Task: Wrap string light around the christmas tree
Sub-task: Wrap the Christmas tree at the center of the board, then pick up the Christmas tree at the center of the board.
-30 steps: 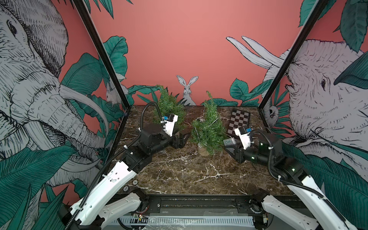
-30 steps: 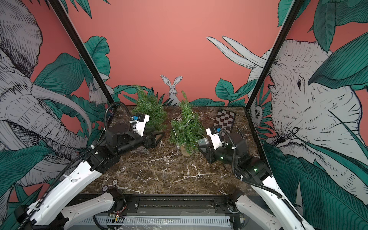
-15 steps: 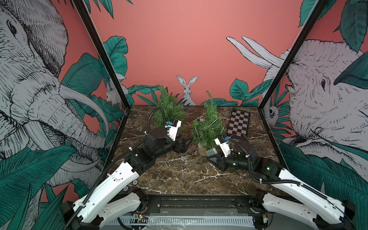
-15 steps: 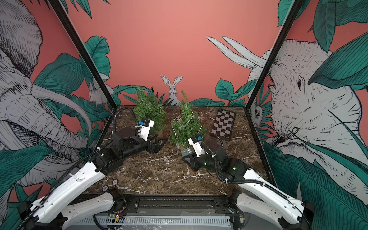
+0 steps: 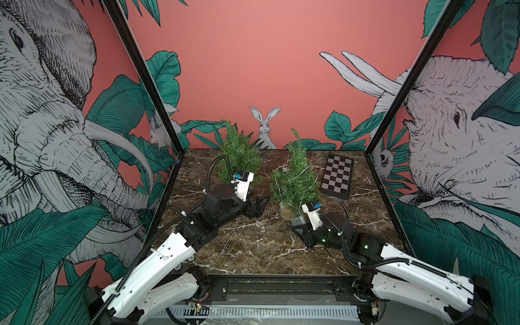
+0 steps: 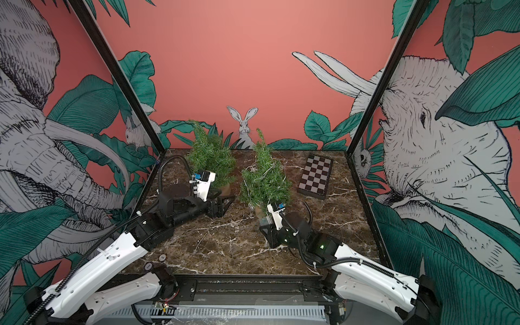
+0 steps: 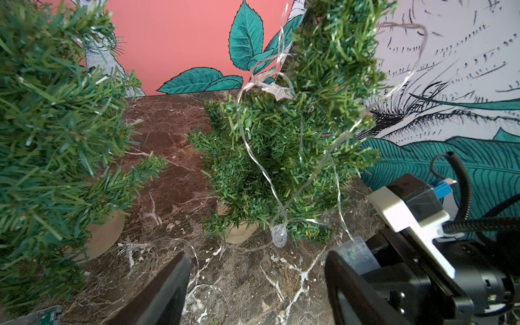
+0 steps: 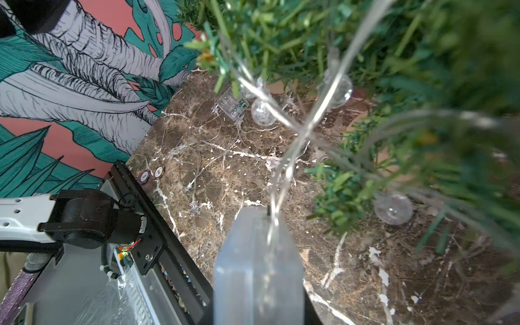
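Note:
The christmas tree [image 5: 295, 176] [image 6: 264, 180] stands mid-table in a small pot, with the string light [image 7: 254, 157] of thin clear wire looped loosely over its branches. A star [image 7: 277, 92] and a clear bulb [image 7: 278, 236] hang on the wire. My right gripper [image 5: 299, 225] [image 8: 259, 281] is just in front of the tree's base, shut on the string's translucent battery box [image 8: 257, 261]. The wire runs from the box up into the branches. My left gripper [image 5: 260, 206] [image 7: 256, 281] is left of the tree, low over the table, open and holding nothing.
A second small tree [image 5: 239, 153] stands at the back left, close to my left arm. A folded chessboard [image 5: 336, 177] lies at the back right. More wire, a star [image 7: 128, 249] and another clear battery box [image 8: 232, 107] lie on the marble. Two poker chips [image 6: 155, 261] sit at the front left edge.
My right gripper has carried the battery box from the tree's right side round to its front. My left gripper has drifted slightly toward the front, still open.

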`<action>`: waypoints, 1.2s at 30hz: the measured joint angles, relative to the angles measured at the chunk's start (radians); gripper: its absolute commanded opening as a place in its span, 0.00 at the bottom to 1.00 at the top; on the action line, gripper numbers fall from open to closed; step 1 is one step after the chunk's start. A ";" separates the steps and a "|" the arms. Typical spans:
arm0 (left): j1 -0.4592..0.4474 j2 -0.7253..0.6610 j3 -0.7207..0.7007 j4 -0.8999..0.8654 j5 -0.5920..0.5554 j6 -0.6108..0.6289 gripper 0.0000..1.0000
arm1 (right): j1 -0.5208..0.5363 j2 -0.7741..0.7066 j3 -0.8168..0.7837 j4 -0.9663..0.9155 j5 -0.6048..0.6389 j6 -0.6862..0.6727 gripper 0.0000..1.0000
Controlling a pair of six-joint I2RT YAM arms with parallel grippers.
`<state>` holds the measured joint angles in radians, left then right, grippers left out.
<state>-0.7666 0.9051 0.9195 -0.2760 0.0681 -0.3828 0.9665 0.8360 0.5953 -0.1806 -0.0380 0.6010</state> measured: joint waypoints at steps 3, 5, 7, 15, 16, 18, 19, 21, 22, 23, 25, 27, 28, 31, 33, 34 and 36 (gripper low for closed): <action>0.000 -0.002 -0.011 0.000 -0.010 -0.003 0.77 | 0.001 -0.001 -0.022 0.035 0.029 0.000 0.31; 0.000 -0.002 -0.014 0.000 -0.014 -0.003 0.77 | 0.001 0.001 -0.038 0.057 0.043 0.000 0.36; 0.000 -0.003 -0.014 0.002 -0.019 -0.003 0.77 | 0.001 0.005 -0.048 0.073 0.051 0.003 0.41; 0.000 -0.010 -0.014 0.002 -0.037 -0.003 0.77 | 0.002 0.014 -0.054 0.103 0.063 0.005 0.57; 0.000 -0.012 -0.014 0.002 -0.040 -0.003 0.77 | 0.002 0.012 -0.054 0.101 0.066 0.003 0.58; 0.000 -0.019 -0.014 0.002 -0.048 -0.003 0.77 | 0.002 0.003 -0.054 0.098 0.072 0.001 0.61; 0.000 -0.023 -0.014 0.002 -0.052 -0.003 0.77 | 0.002 -0.003 -0.054 0.095 0.076 0.000 0.63; 0.000 -0.032 -0.014 0.002 -0.060 -0.002 0.78 | 0.002 -0.018 -0.054 0.088 0.083 -0.002 0.65; 0.000 -0.037 -0.014 0.001 -0.066 -0.002 0.78 | 0.002 -0.026 -0.054 0.084 0.086 -0.003 0.65; 0.000 -0.043 -0.014 0.001 -0.072 -0.002 0.78 | 0.002 -0.033 -0.053 0.077 0.089 -0.003 0.66; 0.000 -0.054 -0.016 0.001 -0.085 0.000 0.78 | 0.002 -0.046 -0.048 0.048 0.092 -0.007 0.67; 0.000 -0.065 -0.021 -0.001 -0.095 0.002 0.78 | 0.002 -0.057 -0.038 0.013 0.096 -0.012 0.68; 0.000 -0.071 -0.022 -0.003 -0.101 0.003 0.78 | 0.002 -0.064 -0.028 -0.011 0.099 -0.016 0.68; 0.000 -0.085 -0.026 -0.008 -0.120 0.009 0.78 | 0.002 -0.089 0.013 -0.082 0.106 -0.038 0.69; 0.000 -0.097 -0.028 -0.011 -0.137 0.011 0.78 | 0.002 -0.113 0.047 -0.123 0.109 -0.059 0.70; 0.000 -0.105 -0.030 -0.011 -0.145 0.012 0.78 | 0.002 -0.126 0.068 -0.146 0.110 -0.072 0.70; 0.000 -0.124 -0.037 -0.011 -0.166 0.013 0.78 | 0.002 -0.148 0.109 -0.187 0.110 -0.100 0.70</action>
<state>-0.7670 0.7807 0.8829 -0.2871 -0.0978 -0.3695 0.9680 0.6884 0.7044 -0.3676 0.0719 0.5007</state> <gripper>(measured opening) 0.781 0.698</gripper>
